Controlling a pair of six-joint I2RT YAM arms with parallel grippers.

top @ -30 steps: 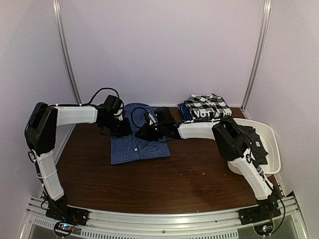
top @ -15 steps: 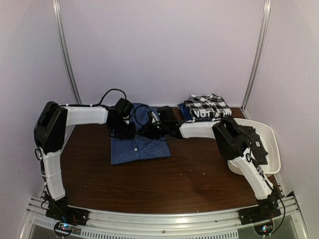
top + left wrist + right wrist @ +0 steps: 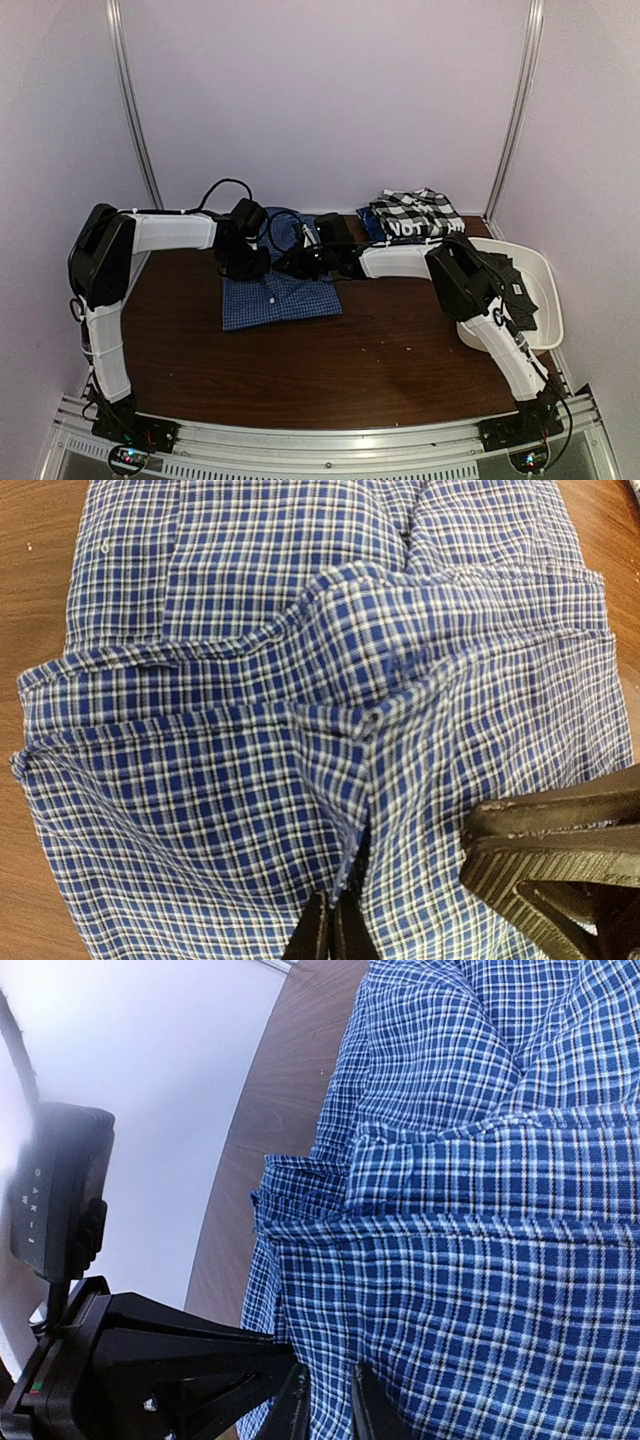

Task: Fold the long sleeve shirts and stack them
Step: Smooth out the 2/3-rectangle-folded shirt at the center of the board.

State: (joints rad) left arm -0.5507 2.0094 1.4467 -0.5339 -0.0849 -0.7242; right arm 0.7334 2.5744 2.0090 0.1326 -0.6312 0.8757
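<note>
- Now the blue check shirt lies toward the back of the table, partly folded, with its far edge bunched up.
- The left jaws have just shut on cloth at the middle of the shirt, and the right jaws pinch it close by.
- Both arms look ready to lift it for the next fold.

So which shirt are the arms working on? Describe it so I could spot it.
On the dark wooden table, look midway along the back. The blue-and-white fine-check shirt lies there, pinched by the left gripper and the right gripper. Its checks are tiny and blue, unlike the black-and-white large-check shirt stacked in the back right corner.
</note>
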